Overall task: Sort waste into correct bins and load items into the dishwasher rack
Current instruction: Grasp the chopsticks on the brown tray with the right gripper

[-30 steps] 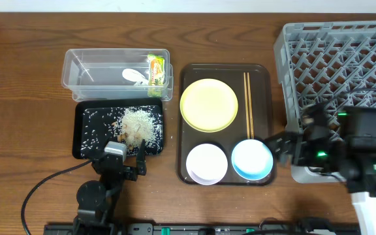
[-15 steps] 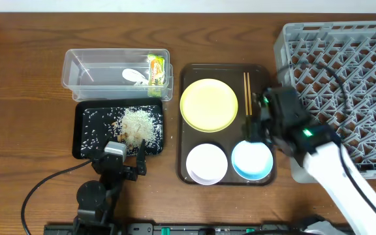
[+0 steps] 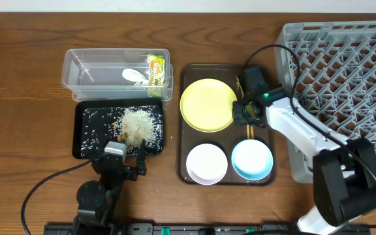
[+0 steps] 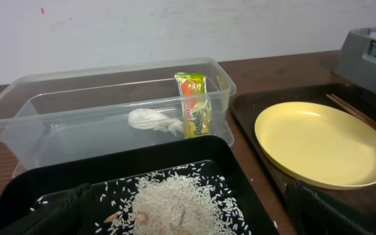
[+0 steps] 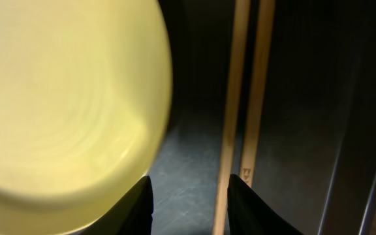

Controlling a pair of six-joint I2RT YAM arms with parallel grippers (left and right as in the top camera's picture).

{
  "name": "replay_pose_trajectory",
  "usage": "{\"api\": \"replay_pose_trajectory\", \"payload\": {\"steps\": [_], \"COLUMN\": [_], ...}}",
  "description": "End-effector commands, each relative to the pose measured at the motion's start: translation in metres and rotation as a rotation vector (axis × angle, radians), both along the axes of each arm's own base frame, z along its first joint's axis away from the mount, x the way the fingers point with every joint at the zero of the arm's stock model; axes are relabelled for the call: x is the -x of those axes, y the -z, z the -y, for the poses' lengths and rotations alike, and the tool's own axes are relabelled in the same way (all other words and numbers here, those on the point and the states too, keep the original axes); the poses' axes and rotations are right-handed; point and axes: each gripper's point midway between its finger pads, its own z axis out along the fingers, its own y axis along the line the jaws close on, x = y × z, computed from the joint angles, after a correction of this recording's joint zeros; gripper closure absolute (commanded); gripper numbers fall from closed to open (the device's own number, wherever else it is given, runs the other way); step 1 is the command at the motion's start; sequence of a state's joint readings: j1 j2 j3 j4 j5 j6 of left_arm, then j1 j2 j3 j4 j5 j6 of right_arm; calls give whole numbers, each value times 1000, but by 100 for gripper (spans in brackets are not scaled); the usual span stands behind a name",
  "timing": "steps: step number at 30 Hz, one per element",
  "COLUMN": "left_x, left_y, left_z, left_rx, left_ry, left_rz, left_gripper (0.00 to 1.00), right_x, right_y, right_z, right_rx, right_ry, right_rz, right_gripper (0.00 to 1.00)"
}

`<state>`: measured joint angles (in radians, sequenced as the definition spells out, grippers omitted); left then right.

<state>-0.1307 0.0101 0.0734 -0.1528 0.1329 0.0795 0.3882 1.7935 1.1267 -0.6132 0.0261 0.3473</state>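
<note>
Right gripper (image 3: 246,115) is partly open over the brown tray (image 3: 191,75), at 3 o'clock of the yellow plate (image 3: 207,104), with one of the sticks (image 5: 239,78) between its tips. Left gripper (image 3: 121,160) is open at the 6 o'clock edge of the black tray (image 3: 83,134), which holds rice (image 3: 138,124). Wrapper (image 3: 156,69) is in the clear tub (image 3: 90,73).

No legible text anywhere.
Print on the green-and-yellow snack wrapper (image 4: 193,104) too small and blurred to read; tiny dark stamp on one yellowish stick (image 5: 254,98), seen from the right wrist, likewise undecipherable.
</note>
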Motion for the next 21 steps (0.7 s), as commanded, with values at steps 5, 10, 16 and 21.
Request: {"api": "replay_pose_trajectory", "payload": {"steps": [5, 10, 16, 21], "left_x": [0, 0, 0, 0], "left_y": [12, 12, 12, 12], "left_z": [1, 1, 1, 1], "left_rx": [-11, -11, -11, -11], "left_ry": [9, 9, 9, 9], "left_rz": [-23, -23, -23, -23], "left_gripper": [6, 6, 6, 6], "right_x": [-10, -5, -1, -3], "right_y": [22, 32, 41, 36], "right_z": [21, 13, 13, 15], "right_rx": [98, 64, 62, 64], "right_ry": [38, 23, 23, 29], "right_rz": [-18, -58, -86, -80], "right_gripper": [68, 75, 86, 60]}}
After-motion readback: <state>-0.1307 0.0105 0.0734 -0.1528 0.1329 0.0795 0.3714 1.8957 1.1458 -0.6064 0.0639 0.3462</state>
